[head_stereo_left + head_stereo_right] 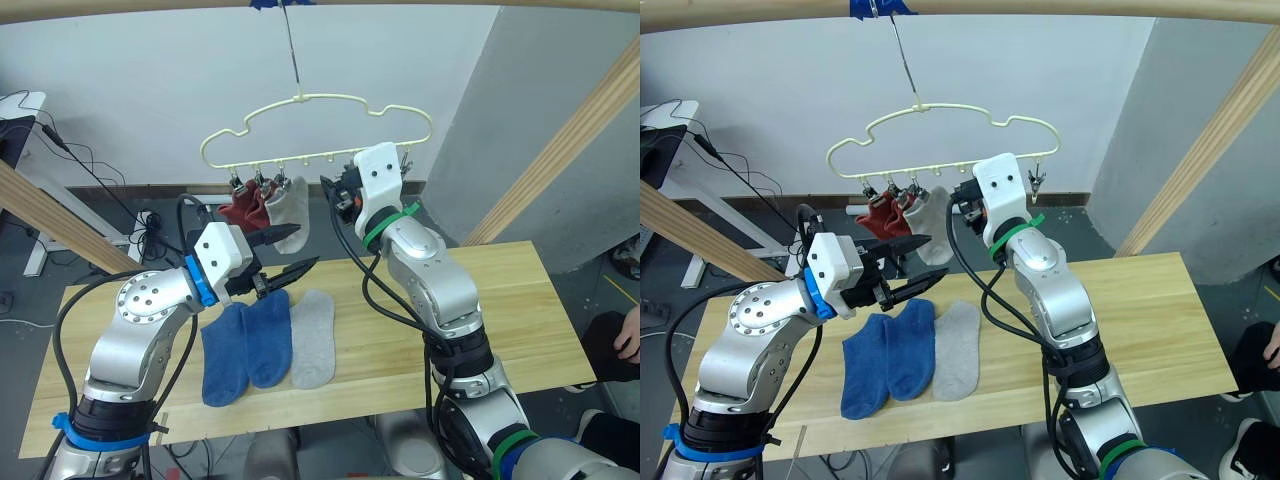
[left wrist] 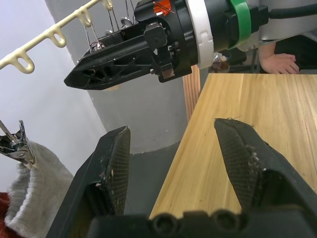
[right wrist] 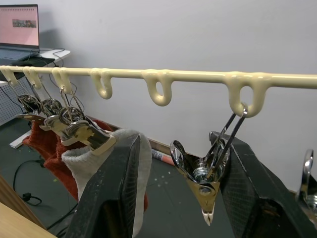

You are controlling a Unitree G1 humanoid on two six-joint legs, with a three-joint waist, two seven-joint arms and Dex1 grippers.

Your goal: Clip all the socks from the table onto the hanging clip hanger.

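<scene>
Lying on pale table [image 1: 470, 300]: socks [image 1: 268, 342]

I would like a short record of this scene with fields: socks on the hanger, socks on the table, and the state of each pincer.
Socks hung: two red socks and one grey sock, clipped on the hanger.
Socks on table: two blue socks and one grey sock on the wood, side by side on the table.
Left pincer: open, empty, above the table.
Right pincer: open around a free clip.

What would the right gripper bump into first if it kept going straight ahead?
Most likely the empty metal clip hanging from the hanger. It sits right between the open right gripper's fingers, though its exact depth is unclear.
</scene>
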